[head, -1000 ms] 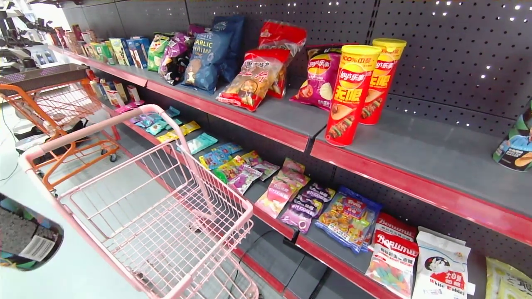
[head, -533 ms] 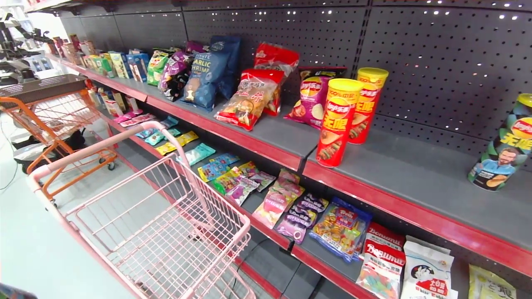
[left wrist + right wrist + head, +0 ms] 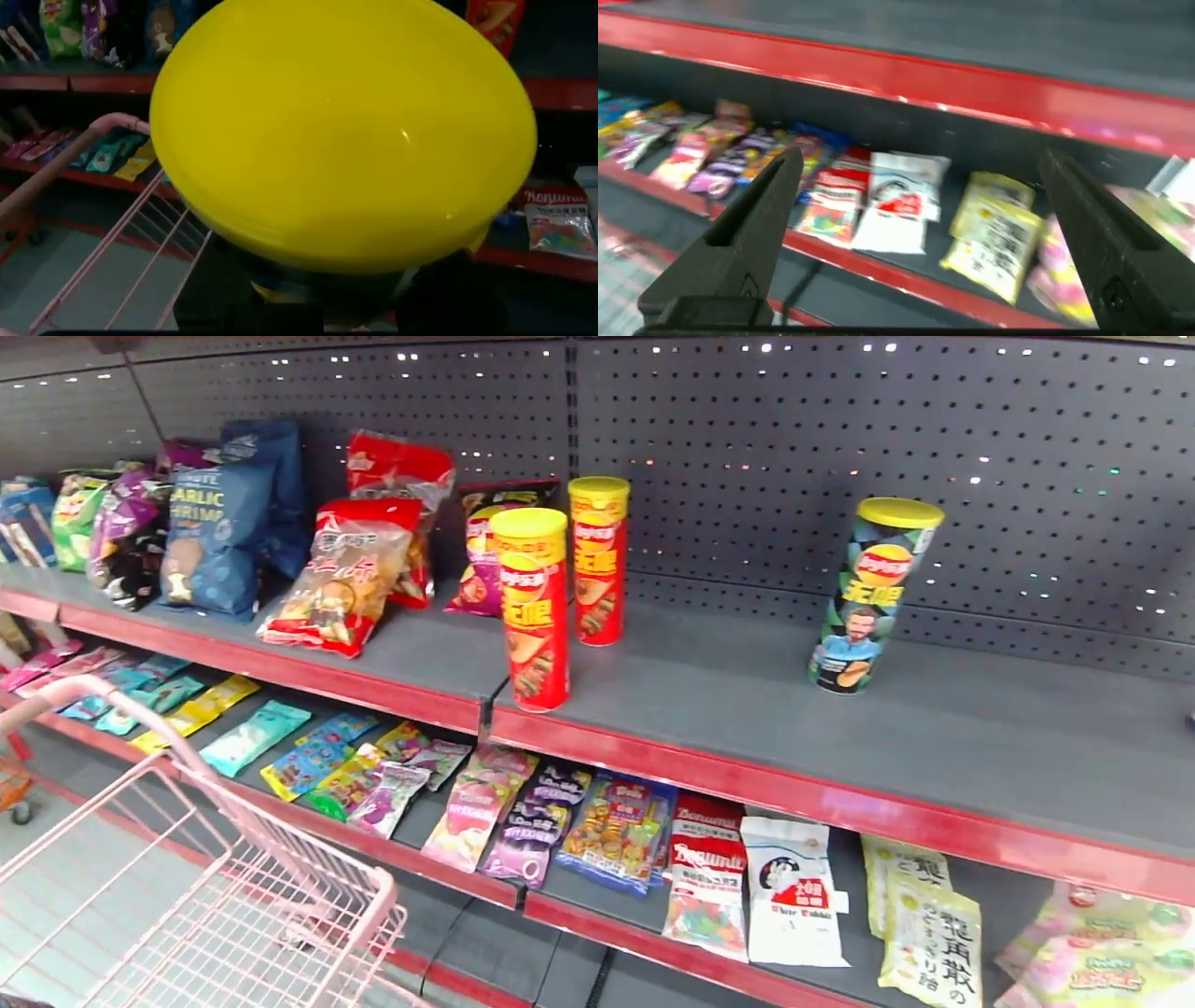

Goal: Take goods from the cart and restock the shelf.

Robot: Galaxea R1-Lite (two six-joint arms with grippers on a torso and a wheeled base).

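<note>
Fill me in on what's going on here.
The robot is restocking a snack shelf. Its left gripper is clamped on a yellow-lidded chip can, by the pink cart. The right gripper hangs open and empty before the candy bags on the lower shelf. Three chip cans already stand on the upper shelf.

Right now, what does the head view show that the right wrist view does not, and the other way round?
The head view gives the red cans and the green can, all upright on the upper shelf. It also gives the snack bags to their left and the pink cart. The right wrist view gives the right gripper, open, facing the lower shelf. Both give that lower shelf with its white bag and the red bag beside it.
</note>
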